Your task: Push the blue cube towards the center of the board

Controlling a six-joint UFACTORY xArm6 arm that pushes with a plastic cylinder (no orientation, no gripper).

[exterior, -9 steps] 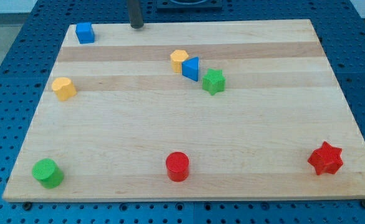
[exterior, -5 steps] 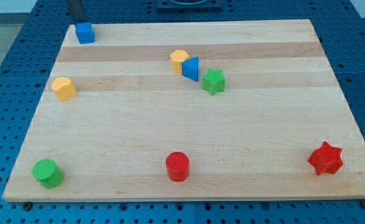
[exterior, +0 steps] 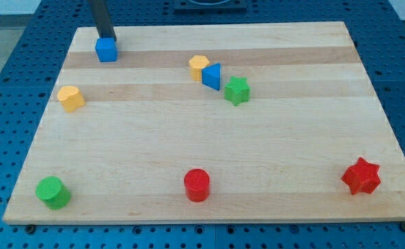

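Note:
The blue cube (exterior: 106, 50) sits on the wooden board (exterior: 209, 173) near the view's top left corner. My tip (exterior: 106, 37) is right behind the cube, touching its top side as seen in the view. The dark rod rises from there out of the view's top edge.
A yellow block (exterior: 199, 66), a blue triangular block (exterior: 212, 75) and a green star (exterior: 236, 90) cluster at the upper middle. A yellow block (exterior: 70, 98) lies at the left. A green cylinder (exterior: 52, 191), a red cylinder (exterior: 197, 185) and a red star (exterior: 361, 176) lie along the bottom.
My tip moved left along the top edge, then came in behind the blue cube. The cube has slid a little right and down from the corner.

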